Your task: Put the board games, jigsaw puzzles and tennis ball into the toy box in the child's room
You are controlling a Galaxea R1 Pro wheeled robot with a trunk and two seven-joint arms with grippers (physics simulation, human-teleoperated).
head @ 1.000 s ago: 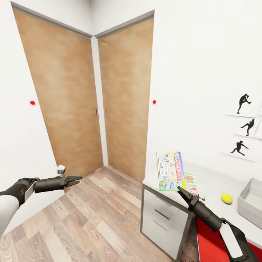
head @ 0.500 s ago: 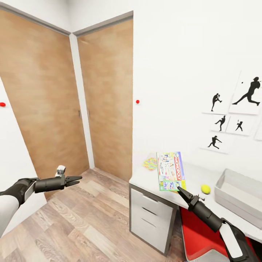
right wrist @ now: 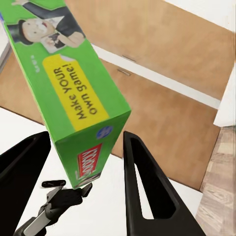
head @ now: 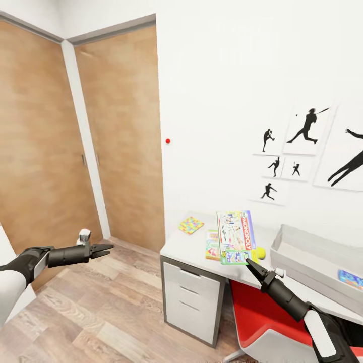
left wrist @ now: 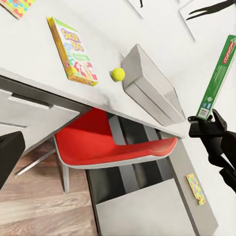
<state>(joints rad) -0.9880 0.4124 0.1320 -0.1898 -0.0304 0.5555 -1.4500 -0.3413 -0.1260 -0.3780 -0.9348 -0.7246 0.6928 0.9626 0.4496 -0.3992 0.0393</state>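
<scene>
Right gripper (head: pixel 250 263): fingers pinching Monopoly box (head: pixel 235 237), held upright.
Left gripper (head: pixel 103 248): fingers spread, empty.
Change: view has swung right; toy box (head: pixel 302 252) now at 3 o'clock, approach nearly done.

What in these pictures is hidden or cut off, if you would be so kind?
- Head view: the tennis ball barely peeks from behind the Monopoly box held by the right gripper. That box also covers part of the Skip-Bo box.
- Head view: the toy box and a blue item inside it are cut off by the picture edge.
- Left wrist view: the jigsaw box is cut off at the corner.
</scene>
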